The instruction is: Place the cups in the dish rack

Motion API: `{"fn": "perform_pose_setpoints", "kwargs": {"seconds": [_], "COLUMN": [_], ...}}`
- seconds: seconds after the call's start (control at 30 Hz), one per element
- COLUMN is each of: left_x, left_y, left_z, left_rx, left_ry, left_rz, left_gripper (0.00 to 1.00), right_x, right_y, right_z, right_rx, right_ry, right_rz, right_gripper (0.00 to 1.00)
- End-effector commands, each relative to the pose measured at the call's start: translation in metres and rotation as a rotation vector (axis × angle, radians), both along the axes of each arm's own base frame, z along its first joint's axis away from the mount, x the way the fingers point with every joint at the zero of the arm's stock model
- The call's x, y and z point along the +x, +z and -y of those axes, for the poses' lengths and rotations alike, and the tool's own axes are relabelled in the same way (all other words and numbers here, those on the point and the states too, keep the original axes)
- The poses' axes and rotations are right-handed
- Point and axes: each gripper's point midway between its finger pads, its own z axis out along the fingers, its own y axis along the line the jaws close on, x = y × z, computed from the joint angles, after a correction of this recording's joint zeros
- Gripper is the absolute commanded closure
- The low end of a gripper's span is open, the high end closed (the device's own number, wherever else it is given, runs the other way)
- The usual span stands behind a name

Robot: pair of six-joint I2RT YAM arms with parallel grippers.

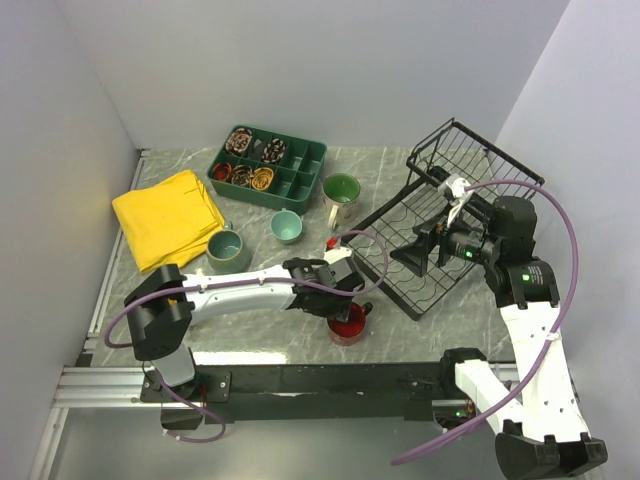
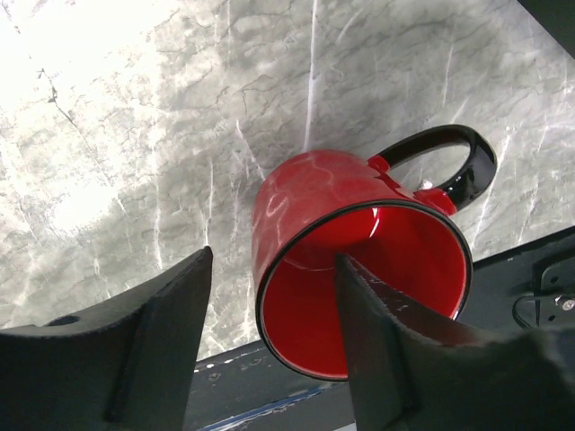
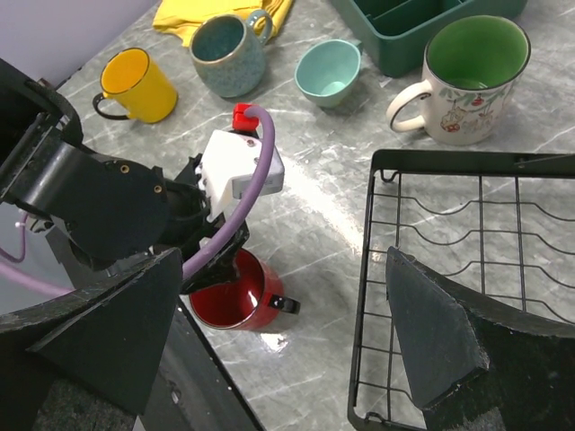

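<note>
Right now the left gripper (image 2: 274, 260) stands astride the wall of the red mug (image 2: 305, 193), which sits upright on the marble table (image 1: 250, 335) close to the near edge and well short of the dish rack (image 1: 400, 262). One finger is inside the mug and the other outside. The outer one is clear of the glaze, so nothing is gripped yet.

To do this well, I would pinch squarely on the wall opposite the black handle (image 2: 467, 162). The glossy surface looks slippery, so the hold should be firm before any lift.

The right gripper (image 3: 286, 260) hovers spread wide above the rack's near corner, holding nothing.

There are five mugs, none of them racked:
- the red one
- a yellow mug (image 3: 135, 85)
- a grey-green mug (image 3: 229, 54)
- a small teal cup (image 3: 328, 72)
- a cream mug (image 3: 472, 81) with a green inside

There is also one rack, one green compartment tray (image 1: 305, 170) and one yellow cloth (image 1: 168, 215).
</note>
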Motion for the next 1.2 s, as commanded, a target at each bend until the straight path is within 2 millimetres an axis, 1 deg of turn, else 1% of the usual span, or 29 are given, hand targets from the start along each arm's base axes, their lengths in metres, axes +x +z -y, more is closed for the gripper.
{"fn": "perform_pose_setpoints", "kwargs": {"seconds": [0.0,0.03,0.13,0.2,0.23,0.3,0.37,0.5,0.53,0.57,0.6,0.67,0.7,0.73,0.77,0.8,0.83,0.87,0.9,0.93,0.97,1.0,1.03,1.07,1.1,1.13,1.17], "left_x": [0.004,0.004,0.004,0.003,0.002,0.003,0.004,0.008,0.008,0.007,0.009,0.009,0.01,0.015,0.015,0.019,0.025,0.025,0.027,0.032,0.037,0.039,0.045,0.05,0.051,0.054,0.057], "left_y": [-0.001,-0.002,-0.003,-0.008,-0.011,-0.012,-0.01,-0.002,0.0,0.001,0.009,0.019,0.037,0.047,0.054,0.08,0.094,0.101,0.125,0.15,0.15,0.173,0.204,0.201,0.224,0.24,0.255], "left_z": [0.0,0.002,0.008,0.009,0.008,0.008,0.008,0.001,-0.002,-0.008,-0.012,-0.021,-0.027,-0.032,-0.038,-0.039,-0.047,-0.052,-0.059,-0.051,-0.063,-0.07,-0.063,-0.074,-0.082,-0.084,-0.093], "left_rx": [0.003,-0.003,-0.021,-0.015,-0.008,-0.002,-0.005,0.011,0.018,0.038,0.033,0.039,0.011,0.008,0.021,-0.04,-0.038,-0.02,-0.063,-0.139,-0.057,-0.097,-0.195,-0.069,-0.093,-0.128,-0.007], "left_ry": [-0.002,-0.008,-0.027,-0.037,-0.039,-0.037,-0.029,-0.025,-0.024,-0.03,-0.026,-0.036,-0.035,-0.029,-0.064,-0.066,-0.059,-0.107,-0.109,-0.106,-0.182,-0.187,-0.16,-0.257,-0.243,-0.21,-0.268], "left_rz": [0.026,0.03,0.032,0.021,0.017,0.019,0.024,0.052,0.058,0.061,0.086,0.122,0.161,0.211,0.265,0.342,0.424,0.497,0.581,0.684,0.785,0.869,0.979,1.093,1.191,1.299,1.429], "left_gripper": [0.42,0.44,0.45,0.47,0.51,0.56,0.7,0.86,0.95,0.99,0.99,0.99,0.99,0.99,0.99,0.99,0.99,0.99,0.99,0.99,0.99,0.99,0.99,0.99,0.99,0.99,0.99], "right_x": [-0.002,-0.003,-0.004,-0.005,-0.006,-0.007,-0.008,-0.008,-0.008,-0.008,-0.01,-0.013,-0.015,-0.017,-0.021,-0.024,-0.027,-0.033,-0.033,-0.039,-0.045,-0.045,-0.048,-0.055,-0.057,-0.061,-0.068], "right_y": [0.009,0.009,0.01,0.011,0.012,0.013,0.014,0.012,0.012,0.011,0.012,0.01,0.009,0.011,0.007,0.005,0.009,0.006,0.003,0.008,0.008,0.008,0.011,0.016,0.017,0.022,0.027], "right_z": [-0.003,-0.003,-0.004,-0.004,-0.004,-0.004,-0.003,-0.004,-0.004,-0.004,-0.005,-0.007,-0.01,-0.012,-0.013,-0.017,-0.019,-0.021,-0.024,-0.028,-0.032,-0.034,-0.037,-0.043,-0.045,-0.048,-0.052], "right_rx": [0.017,0.021,0.025,0.024,0.026,0.027,0.029,0.031,0.03,0.03,0.034,0.041,0.051,0.056,0.06,0.069,0.076,0.086,0.1,0.122,0.136,0.15,0.162,0.189,0.208,0.225,0.249], "right_ry": [0.014,0.018,0.02,0.019,0.016,0.016,0.017,0.019,0.021,0.019,0.028,0.047,0.069,0.089,0.107,0.155,0.177,0.198,0.224,0.27,0.294,0.316,0.335,0.382,0.398,0.424,0.464], "right_rz": [0.037,0.036,0.035,0.038,0.043,0.045,0.047,0.041,0.042,0.038,0.038,0.019,0.002,-0.003,-0.04,-0.064,-0.074,-0.121,-0.16,-0.176,-0.216,-0.249,-0.263,-0.285,-0.318,-0.331,-0.351], "right_gripper": [0.0,0.0,0.0,0.0,0.0,0.0,0.0,0.0,0.0,0.0,0.0,0.0,0.0,0.0,0.0,0.0,0.0,0.0,0.0,0.0,0.0,0.0,0.0,0.0,0.0,0.0,0.0]}}
